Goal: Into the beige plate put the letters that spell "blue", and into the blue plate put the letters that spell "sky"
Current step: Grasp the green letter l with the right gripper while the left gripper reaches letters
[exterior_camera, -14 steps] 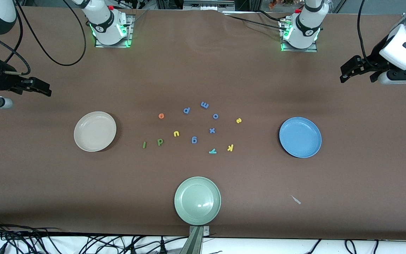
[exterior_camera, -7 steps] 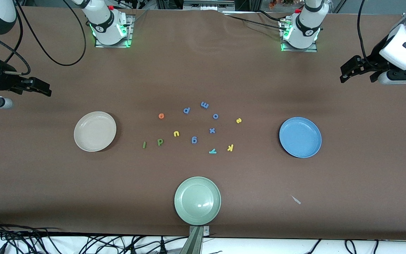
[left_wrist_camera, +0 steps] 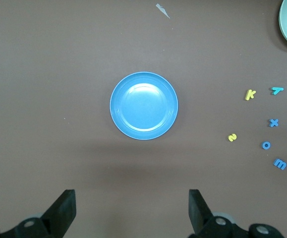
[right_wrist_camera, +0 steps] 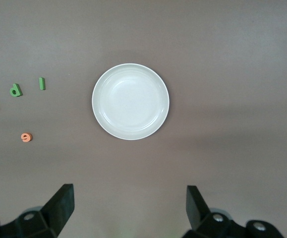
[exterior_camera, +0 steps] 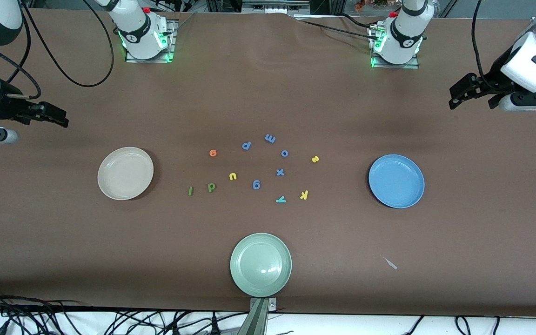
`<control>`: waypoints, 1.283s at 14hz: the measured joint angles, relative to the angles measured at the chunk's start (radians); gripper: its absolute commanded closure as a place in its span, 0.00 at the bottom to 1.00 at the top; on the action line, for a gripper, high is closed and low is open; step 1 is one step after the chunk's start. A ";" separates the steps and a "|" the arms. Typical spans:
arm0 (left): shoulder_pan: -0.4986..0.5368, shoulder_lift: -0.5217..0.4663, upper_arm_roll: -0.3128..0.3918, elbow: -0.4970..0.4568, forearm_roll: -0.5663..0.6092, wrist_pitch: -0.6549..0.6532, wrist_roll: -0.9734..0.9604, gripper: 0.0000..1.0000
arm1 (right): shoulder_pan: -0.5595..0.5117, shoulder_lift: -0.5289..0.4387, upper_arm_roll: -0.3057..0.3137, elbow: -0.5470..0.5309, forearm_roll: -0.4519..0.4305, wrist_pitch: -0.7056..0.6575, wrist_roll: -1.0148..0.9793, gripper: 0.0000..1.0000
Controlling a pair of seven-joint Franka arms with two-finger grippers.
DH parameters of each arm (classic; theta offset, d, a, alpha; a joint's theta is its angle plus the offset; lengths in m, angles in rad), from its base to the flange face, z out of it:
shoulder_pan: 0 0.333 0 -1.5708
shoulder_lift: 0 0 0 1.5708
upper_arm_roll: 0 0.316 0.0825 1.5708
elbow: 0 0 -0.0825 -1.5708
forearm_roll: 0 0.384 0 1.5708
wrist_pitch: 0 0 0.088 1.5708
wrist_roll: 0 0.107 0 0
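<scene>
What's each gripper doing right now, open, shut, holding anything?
Left gripper: open, holding nothing, waiting above the blue plate.
Right gripper: open, holding nothing, above the beige plate.

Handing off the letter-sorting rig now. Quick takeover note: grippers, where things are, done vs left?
Left gripper and right gripper: both open, empty, each waiting high at its own end of the table.
Beige plate and blue plate: both empty.
On the table between them: green l, green b, yellow u, orange e; yellow s, yellow k, teal y.
Done: nothing. Left: all seven letters.
</scene>
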State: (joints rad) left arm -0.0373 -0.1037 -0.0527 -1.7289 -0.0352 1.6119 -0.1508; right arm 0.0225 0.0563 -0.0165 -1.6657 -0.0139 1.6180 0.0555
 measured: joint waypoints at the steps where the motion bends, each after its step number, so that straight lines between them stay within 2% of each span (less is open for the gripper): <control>1: 0.000 0.000 0.000 0.000 0.000 0.000 0.000 0.00 | 0.006 0.004 0.001 0.000 0.000 0.001 0.000 0.00; 6: 0.000 0.000 0.000 0.001 0.000 0.000 0.000 0.00 | 0.079 0.075 0.005 -0.001 0.000 0.061 0.000 0.00; 12: 0.000 0.000 0.000 0.001 0.000 -0.001 0.000 0.00 | 0.188 0.237 0.009 -0.003 0.006 0.217 0.006 0.00; 15: 0.000 0.000 0.000 0.002 0.000 -0.002 0.000 0.00 | 0.219 0.340 0.009 -0.004 0.087 0.310 0.042 0.00; 18: 0.000 0.000 0.000 0.002 0.000 -0.002 0.000 0.00 | 0.264 0.421 0.009 -0.004 0.095 0.416 0.118 0.00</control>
State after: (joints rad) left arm -0.0375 -0.1037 -0.0527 -1.7272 -0.0352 1.6100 -0.1508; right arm 0.2865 0.4768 -0.0073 -1.6694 0.0810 2.0344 0.1740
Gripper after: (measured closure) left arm 0.000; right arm 0.000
